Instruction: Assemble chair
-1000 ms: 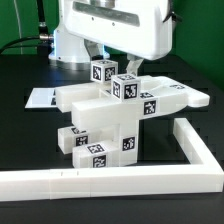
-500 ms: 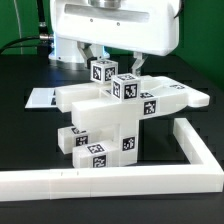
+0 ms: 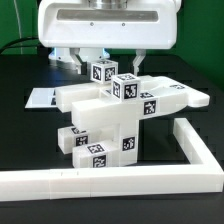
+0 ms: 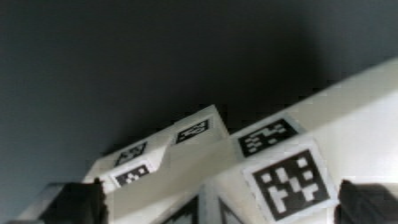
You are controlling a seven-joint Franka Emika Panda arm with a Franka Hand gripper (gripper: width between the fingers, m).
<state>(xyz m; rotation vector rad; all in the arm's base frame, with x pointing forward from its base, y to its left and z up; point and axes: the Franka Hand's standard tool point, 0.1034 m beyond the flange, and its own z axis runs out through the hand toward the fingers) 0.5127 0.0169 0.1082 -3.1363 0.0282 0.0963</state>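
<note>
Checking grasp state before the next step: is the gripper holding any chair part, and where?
Nothing held. The gripper stands open above the chair, fingers clear of its tagged top blocks.

The chair [image 3: 115, 115] stands as one chunky white plastic structure on the black table, inside the corner of the L-shaped rail. A broad flat slab spans its top, extending toward the exterior view's right. Two small tagged cubes sit on the slab. Stacked blocks below form the body, bearing black-and-white square tags. The wrist view shows tagged white faces [image 4: 285, 160] close up.
</note>
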